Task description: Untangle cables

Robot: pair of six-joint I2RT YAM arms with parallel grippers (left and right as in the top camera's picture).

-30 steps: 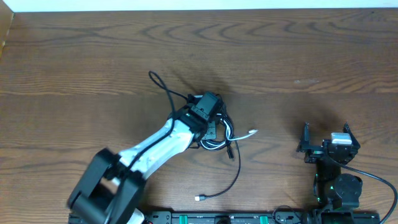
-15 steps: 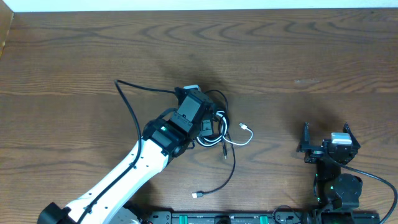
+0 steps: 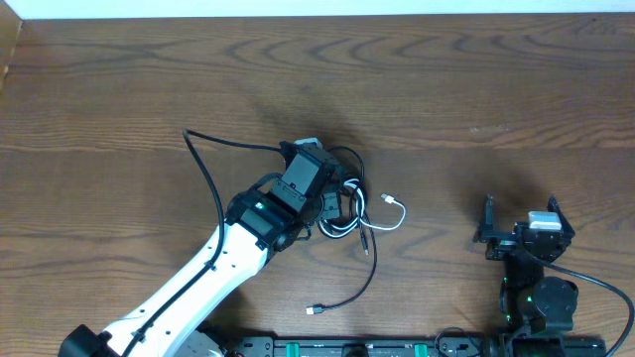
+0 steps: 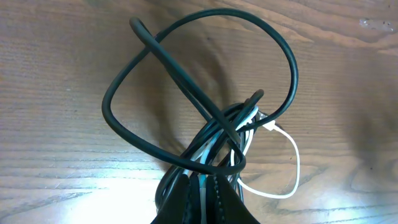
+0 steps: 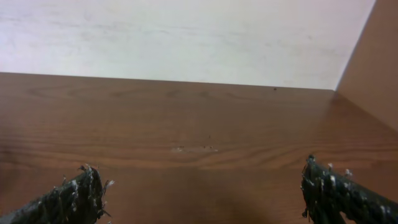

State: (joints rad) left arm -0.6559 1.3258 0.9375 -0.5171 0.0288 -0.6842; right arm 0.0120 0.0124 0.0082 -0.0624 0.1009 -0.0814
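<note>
The cables are a knot of thin black cords and one white cord (image 3: 397,219) at mid-table. My left gripper (image 3: 332,204) is over the knot and shut on it. In the left wrist view its jaws (image 4: 202,191) pinch the bundled strands, black loops (image 4: 283,53) rise beyond them, and the white cord (image 4: 297,167) curls to the right. The black cord (image 3: 209,177) out to the left is my left arm's own cable. Another black cord (image 3: 371,266) runs toward the front and ends in a small plug (image 3: 313,311). My right gripper (image 3: 522,224) stands open at the right, far from the knot, with nothing between its fingers (image 5: 81,194).
Bare wooden table (image 3: 476,89) lies all around. A light wall (image 5: 186,37) borders the far edge. The arm bases and a black rail (image 3: 357,347) sit along the front edge.
My left arm has swung and lifted the knot. The arm's own cable has swung out to the left. In the last half second almost nothing moved; the right arm is still.
</note>
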